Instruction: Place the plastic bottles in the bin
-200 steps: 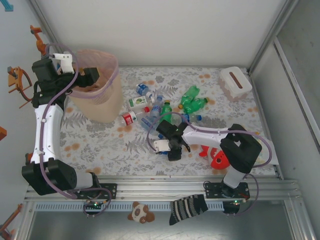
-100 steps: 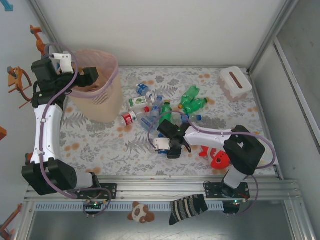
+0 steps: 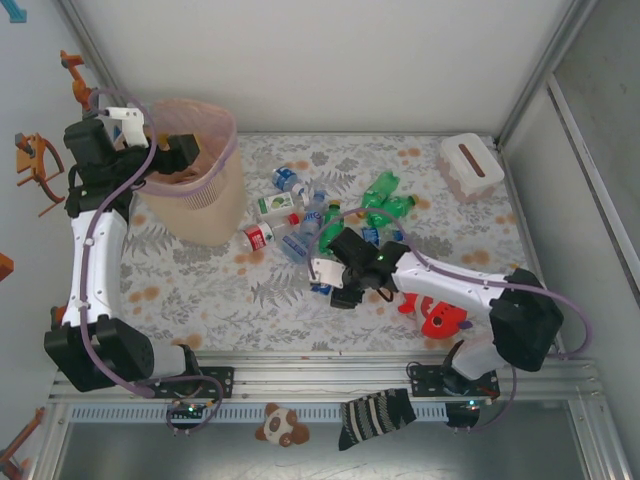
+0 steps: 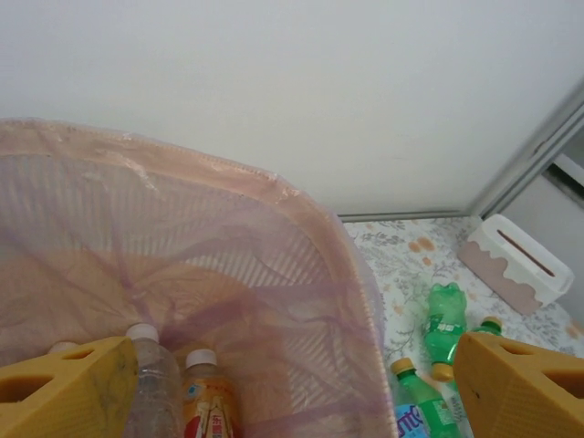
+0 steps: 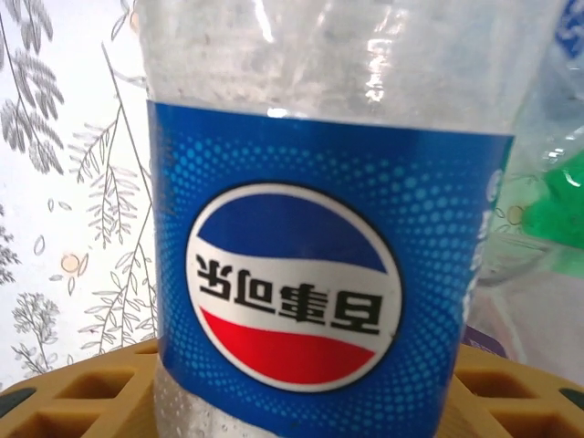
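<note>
Between right gripper [image 3: 342, 296] pads, which are still closing: blue-label bottle [image 5: 301, 274], mid-tabletop beside the other bottles [image 3: 383, 208]. Parked wide open over bin [image 3: 205, 205] at far-left corner, apparently carrying nothing: left gripper [image 4: 292, 374].

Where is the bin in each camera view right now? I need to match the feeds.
Top external: the bin stands at the table's far left.
Left wrist: the bin's lined mouth takes the left and centre, with two bottles inside.
Right wrist: looks elsewhere, at a blue-labelled bottle between the pads of the right gripper.
Shared landmark: the floral table cover.
</note>
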`<state>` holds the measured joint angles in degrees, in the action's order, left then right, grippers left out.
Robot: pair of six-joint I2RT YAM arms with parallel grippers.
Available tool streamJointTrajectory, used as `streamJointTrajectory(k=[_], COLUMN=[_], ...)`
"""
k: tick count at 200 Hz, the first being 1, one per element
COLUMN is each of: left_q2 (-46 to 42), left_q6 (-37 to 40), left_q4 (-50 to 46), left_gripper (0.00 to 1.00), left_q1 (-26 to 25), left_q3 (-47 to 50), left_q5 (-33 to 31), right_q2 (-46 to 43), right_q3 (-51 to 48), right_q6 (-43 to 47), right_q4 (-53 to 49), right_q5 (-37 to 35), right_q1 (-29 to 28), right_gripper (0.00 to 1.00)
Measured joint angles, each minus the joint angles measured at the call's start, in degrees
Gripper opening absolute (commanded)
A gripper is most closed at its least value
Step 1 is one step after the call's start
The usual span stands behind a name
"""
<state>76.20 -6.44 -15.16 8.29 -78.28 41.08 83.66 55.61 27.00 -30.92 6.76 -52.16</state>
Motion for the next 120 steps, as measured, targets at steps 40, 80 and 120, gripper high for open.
streamJointTrajectory(k=[40, 80, 120], left_q2=[-1.2, -2.0, -2.1], left_q6=[-4.3, -8.3, -8.9], left_q4=[8.1, 14.4, 15.7], left_gripper=[0.89, 0.89, 0.91], left_q1=[-0.8, -3.5, -9.4], left_q3=[2.1, 2.9, 2.3], left_q5=[5.4, 7.7, 8.5], right_q2=[-5.0, -9.9, -14.3], right_q3=[0.1, 0.4, 0.4], right_q6=[-7.5, -14.4, -19.5], right_q4=[3.8, 9.4, 15.7], right_q5=[4.5, 8.3, 11.5], right_q1=[2.4, 4.9, 5.9], right_gripper=[0.55, 0.54, 0.52])
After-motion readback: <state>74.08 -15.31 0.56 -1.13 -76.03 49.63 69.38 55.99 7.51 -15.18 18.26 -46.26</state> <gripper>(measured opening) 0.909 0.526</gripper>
